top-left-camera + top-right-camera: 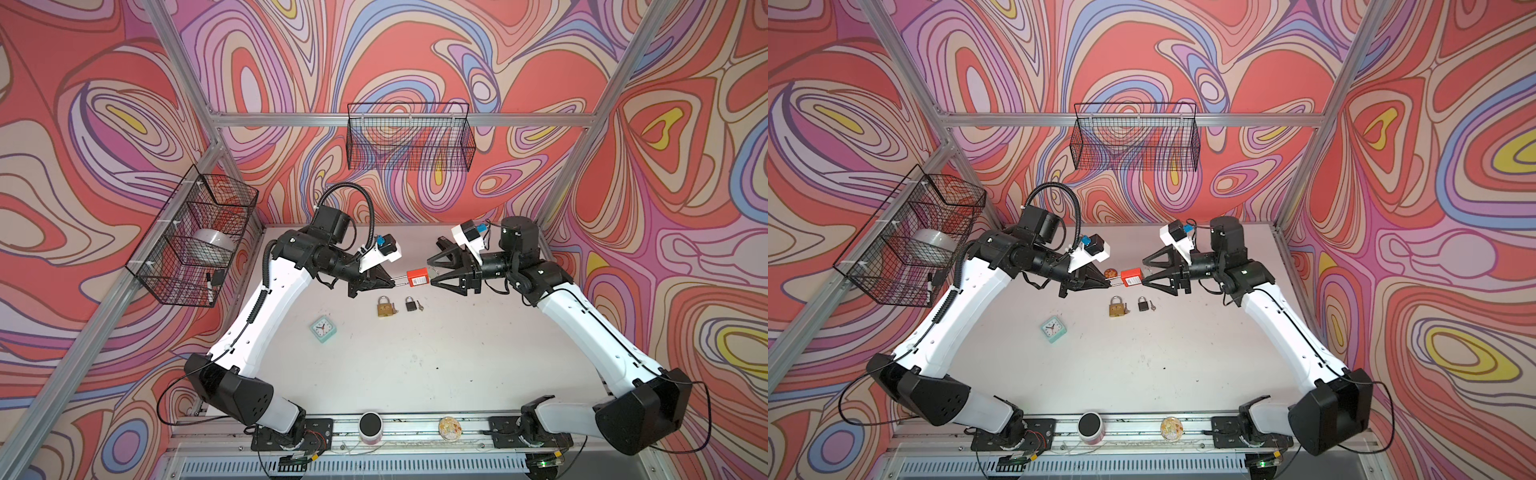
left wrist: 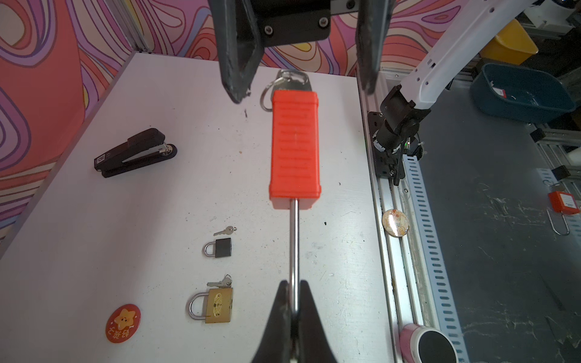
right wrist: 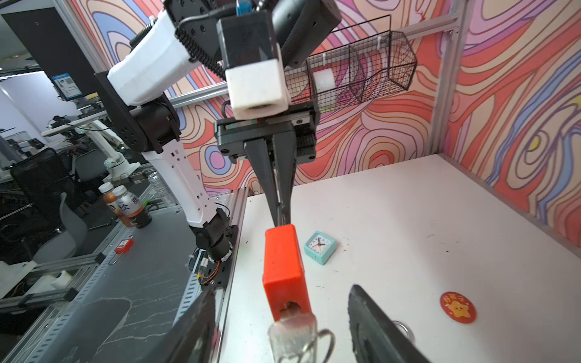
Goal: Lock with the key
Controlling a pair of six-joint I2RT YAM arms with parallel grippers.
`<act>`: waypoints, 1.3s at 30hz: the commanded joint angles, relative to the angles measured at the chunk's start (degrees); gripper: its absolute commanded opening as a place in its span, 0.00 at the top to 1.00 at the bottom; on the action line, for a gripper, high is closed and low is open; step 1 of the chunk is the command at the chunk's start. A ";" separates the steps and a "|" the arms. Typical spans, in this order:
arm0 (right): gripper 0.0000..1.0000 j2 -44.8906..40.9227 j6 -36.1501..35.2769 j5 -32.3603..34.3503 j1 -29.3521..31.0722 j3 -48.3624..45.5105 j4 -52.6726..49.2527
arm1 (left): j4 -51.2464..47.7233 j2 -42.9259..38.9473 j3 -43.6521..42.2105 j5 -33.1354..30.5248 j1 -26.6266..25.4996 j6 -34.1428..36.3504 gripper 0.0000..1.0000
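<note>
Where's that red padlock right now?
In both top views the red padlock is held above the table's middle, shackle pinched in the left claw, key end facing the open right claw, just behind the brass padlock.

White arm shells (image 1: 257,320), black joints (image 1: 237,395), cables (image 1: 368,208)

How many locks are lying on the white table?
2. A brass padlock lies mid-table, with a small black padlock right beside it. The orange padlock doesn't count: the left gripper holds it by its shackle.
</note>
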 commanded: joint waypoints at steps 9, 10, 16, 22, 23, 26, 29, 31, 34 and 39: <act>0.51 2.85 -2.81 0.93 3.08 2.04 -2.55 | -1.59 -1.47 -0.46 3.86 0.32 1.97 1.00; 0.53 2.96 -2.79 1.07 3.19 2.11 -2.71 | -1.52 -1.47 -0.56 3.95 0.32 1.98 1.00; 0.58 3.21 -2.91 1.70 3.88 2.75 -3.21 | -1.93 -1.25 -0.44 4.38 0.32 2.72 1.00; 0.78 3.65 -2.99 2.87 4.67 2.96 -3.45 | -0.79 -1.83 -1.48 4.02 0.30 2.21 1.00; 0.85 3.60 -2.91 3.26 4.74 2.89 -3.42 | 0.39 -2.26 -2.27 3.74 0.29 1.61 1.00; 0.97 2.70 -0.95 3.94 4.93 1.00 0.17 | 5.51 -4.49 -5.46 3.21 0.27 -0.69 0.59; 1.00 0.40 4.12 4.23 4.94 -3.45 9.59 | 10.75 -7.14 -8.71 3.21 0.31 -2.24 0.40; 1.00 -0.88 7.46 4.36 4.79 -5.98 15.52 | 13.48 -8.59 -10.20 2.98 0.32 -4.94 0.38; 1.00 -1.85 10.53 4.34 4.69 -7.78 20.47 | 14.01 -9.29 -10.39 2.92 0.49 -5.81 0.38; 1.00 -2.35 14.18 3.12 4.34 -9.03 25.50 | 11.48 -8.03 -8.47 5.43 2.14 -7.07 0.42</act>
